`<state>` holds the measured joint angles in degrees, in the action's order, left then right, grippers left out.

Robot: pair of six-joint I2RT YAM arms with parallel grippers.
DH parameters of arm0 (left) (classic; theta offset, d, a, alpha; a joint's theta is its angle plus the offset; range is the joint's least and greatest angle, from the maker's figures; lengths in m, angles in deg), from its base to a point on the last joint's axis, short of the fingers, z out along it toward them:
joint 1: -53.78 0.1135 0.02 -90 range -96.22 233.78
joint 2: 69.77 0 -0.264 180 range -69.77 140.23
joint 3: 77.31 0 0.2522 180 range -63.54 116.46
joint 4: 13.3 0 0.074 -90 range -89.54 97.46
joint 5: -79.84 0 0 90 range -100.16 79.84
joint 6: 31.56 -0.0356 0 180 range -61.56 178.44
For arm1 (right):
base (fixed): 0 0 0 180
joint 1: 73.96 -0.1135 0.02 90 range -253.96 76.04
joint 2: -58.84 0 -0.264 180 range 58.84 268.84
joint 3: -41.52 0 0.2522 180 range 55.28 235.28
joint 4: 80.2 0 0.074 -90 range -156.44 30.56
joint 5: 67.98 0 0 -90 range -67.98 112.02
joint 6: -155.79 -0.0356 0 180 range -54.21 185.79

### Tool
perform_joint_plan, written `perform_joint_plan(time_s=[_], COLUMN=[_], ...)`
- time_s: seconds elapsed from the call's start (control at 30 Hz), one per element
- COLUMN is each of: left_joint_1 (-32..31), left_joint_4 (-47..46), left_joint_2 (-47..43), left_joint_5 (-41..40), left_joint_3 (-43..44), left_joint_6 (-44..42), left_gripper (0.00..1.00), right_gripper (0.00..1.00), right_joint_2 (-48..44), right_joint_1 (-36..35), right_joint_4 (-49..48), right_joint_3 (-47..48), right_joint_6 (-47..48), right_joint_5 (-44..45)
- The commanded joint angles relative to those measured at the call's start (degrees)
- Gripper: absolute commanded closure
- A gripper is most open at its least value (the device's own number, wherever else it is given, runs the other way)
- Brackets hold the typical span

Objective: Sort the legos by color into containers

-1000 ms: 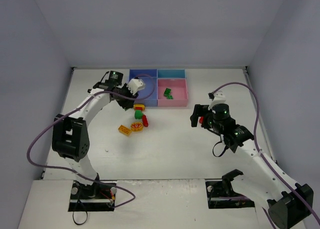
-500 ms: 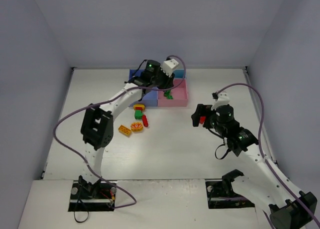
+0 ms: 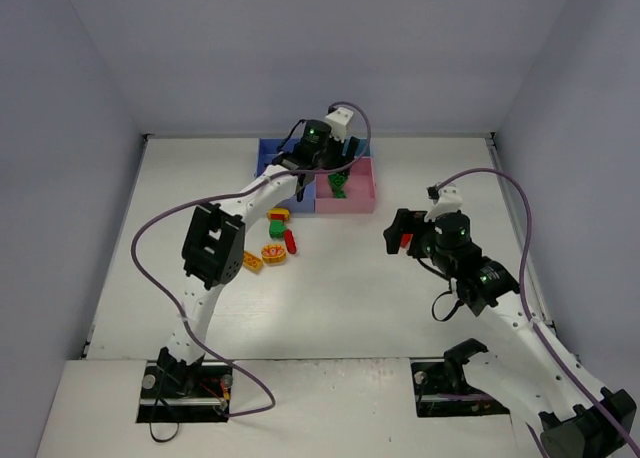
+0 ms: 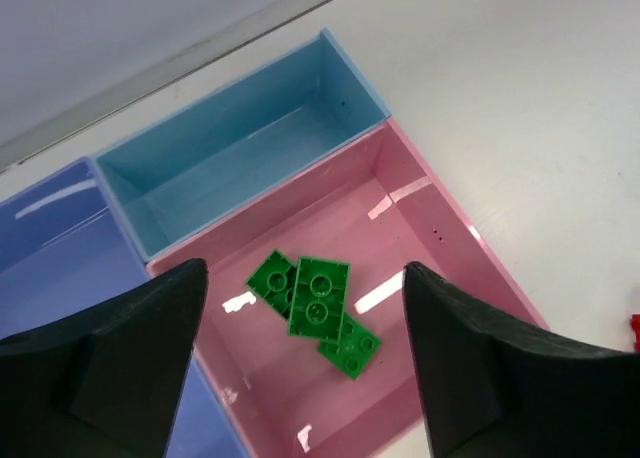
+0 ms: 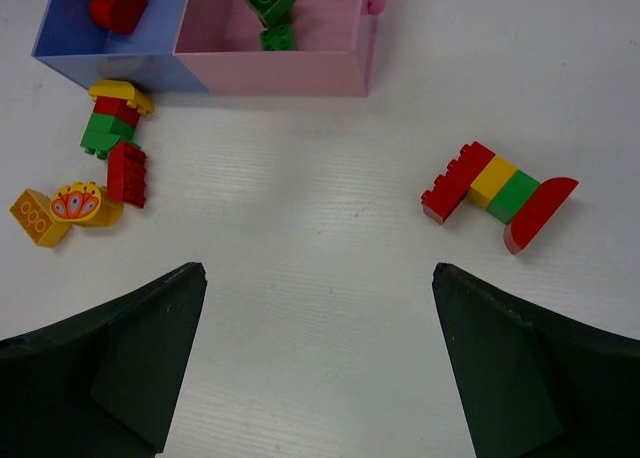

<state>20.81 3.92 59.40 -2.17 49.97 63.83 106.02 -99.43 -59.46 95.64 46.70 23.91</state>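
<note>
Three glossy green studded plates (image 4: 318, 303) lie overlapped on the slick floor of the pink tray (image 4: 470, 248), with the bare teal tray (image 4: 230, 148) at their eleven o'clock. Our left gripper (image 4: 300, 276) hangs above them, spread and holding nothing, so we judge this drop done. Next we need a fresh pick. The red-yellow-green stack (image 5: 497, 193) lies at two o'clock from our right gripper (image 5: 315, 278), also parted and unladen, and it needs pulling apart.

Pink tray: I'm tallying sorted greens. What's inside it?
Green legos only, apparently three, clumped on the floor of the pink tray. The fingers of the left gripper cover part of its near end in the left wrist view; the right wrist view crops its far end.
</note>
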Motion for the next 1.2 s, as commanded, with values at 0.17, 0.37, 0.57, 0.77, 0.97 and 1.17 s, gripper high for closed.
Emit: perform_joint_plan(time_s=[0.17,0.37,0.57,0.77,0.97,1.17], left_joint_1=[-1.7,-3.7,-4.5,-4.7,-4.6,-4.7], left_joint_4=[12.1,20.7,31.6,32.4,30.8,31.5], left_joint_2=[-22.9,-34.3,-34.2,-28.6,-23.4,-19.3], left_joint_5=[-17.0,-24.9,-27.1,-26.8,-27.9,-27.9], left_joint_3=[-10.3,-26.9,-31.9,-32.7,-32.3,-30.9], left_joint_6=[17.7,33.3,45.3,48.0,47.3,47.7], left_gripper=[0.09,0.11,0.22,0.38,0.41,0.5], right_gripper=[0.07,0.07,0.07,0.07,0.07,0.07], right_joint_2=[2.4,4.1,5.4,5.6,4.0,1.8], right_joint_1=[0.4,0.4,0.4,0.4,0.4,0.4], right_joint_4=[-2.8,-2.9,-3.1,-3.6,-3.7,-3.6], right_joint_3=[1.2,1.2,1.4,1.2,0.1,-1.1], right_joint_6=[0.2,0.1,0.1,-1.3,-2.4,-2.9], right_joint_5=[0.2,0.0,-0.6,-1.1,-3.3,-3.3])
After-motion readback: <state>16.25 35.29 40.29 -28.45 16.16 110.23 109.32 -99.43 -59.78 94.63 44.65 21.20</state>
